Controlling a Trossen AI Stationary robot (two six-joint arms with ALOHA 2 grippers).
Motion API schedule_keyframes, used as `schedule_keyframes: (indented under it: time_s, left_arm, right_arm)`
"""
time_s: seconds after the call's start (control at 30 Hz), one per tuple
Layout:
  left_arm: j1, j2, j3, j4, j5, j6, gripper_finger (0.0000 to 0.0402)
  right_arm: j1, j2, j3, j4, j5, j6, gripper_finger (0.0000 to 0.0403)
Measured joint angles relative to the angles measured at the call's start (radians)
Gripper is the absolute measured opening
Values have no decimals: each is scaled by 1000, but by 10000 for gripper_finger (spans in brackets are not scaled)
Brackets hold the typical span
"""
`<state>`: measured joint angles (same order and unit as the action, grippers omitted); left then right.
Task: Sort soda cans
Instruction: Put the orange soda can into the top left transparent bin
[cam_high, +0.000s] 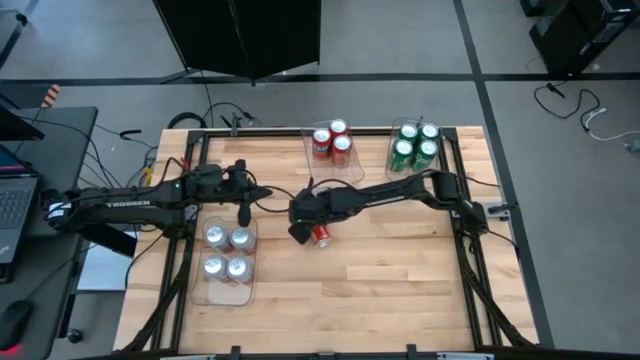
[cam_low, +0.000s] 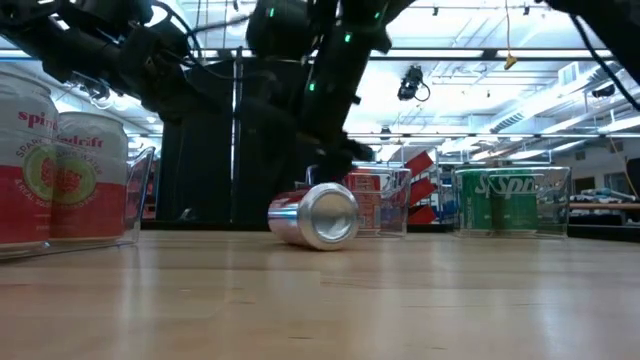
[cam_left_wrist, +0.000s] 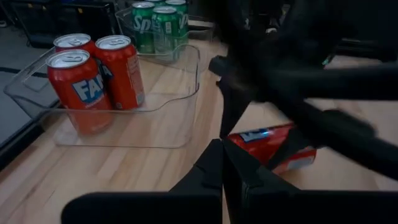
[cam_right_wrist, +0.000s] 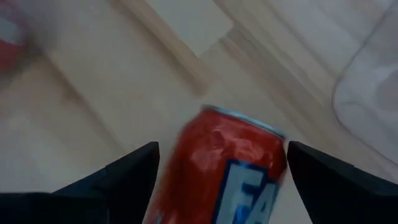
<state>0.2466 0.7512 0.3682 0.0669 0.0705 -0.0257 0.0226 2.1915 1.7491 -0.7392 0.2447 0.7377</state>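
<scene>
The right gripper (cam_high: 304, 232) stands wide open around the fallen red can (cam_high: 321, 236) (not gripping), which next needs closing and lifting.

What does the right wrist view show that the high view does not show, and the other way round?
Only the right wrist view shows the red can close up, lying between the spread fingers of the right pincer.

Only the high view shows the three bins: three red cans, four green cans and four silver cans, plus the left pincer near the silver ones.

Both show the fallen red can on the wooden table at the right pincer.
</scene>
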Motion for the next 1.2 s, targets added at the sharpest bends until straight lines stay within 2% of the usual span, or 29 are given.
schedule_keyframes:
  time_s: [0.23, 0.37, 0.47, 0.6, 0.7, 0.8, 0.9, 0.97, 1.03, 1.1, 1.2]
  left_arm:
    - [0, 0, 0, 0, 0, 22, 1]
    - [0, 0, 0, 1, 0, 21, 1]
    - [0, 0, 0, 2, 0, 21, 1]
    - [0, 0, 0, 2, 1, 21, 1]
    - [0, 0, 0, 2, 1, 21, 1]
    - [0, 0, 0, 2, 1, 22, 1]
    - [0, 0, 0, 2, 1, 21, 1]
    - [0, 0, 0, 2, 1, 21, 1]
    - [0, 0, 0, 2, 1, 22, 1]
    - [0, 0, 1, 3, 1, 23, 1]
    - [0, 0, 1, 9, 1, 24, 1]
  right_arm:
    - [-14, 58, 12, 5, -27, -40, 335]
    - [-14, 55, 10, 32, -17, -53, 311]
    - [-14, 42, 5, 68, -25, -126, 287]
    - [-5, -5, 2, 125, -17, -251, 287]
    - [10, -76, 3, 173, 63, -330, 287]
    - [30, -152, 4, 227, 198, -409, 287]
    - [46, -220, 1, 286, 400, -490, 287]
    - [49, -261, -35, 386, 565, -551, 287]
    - [40, -288, -95, 509, 685, -623, 287]
    - [20, -302, -183, 663, 714, -684, 287]
    - [-24, -309, -355, 926, 697, -745, 287]
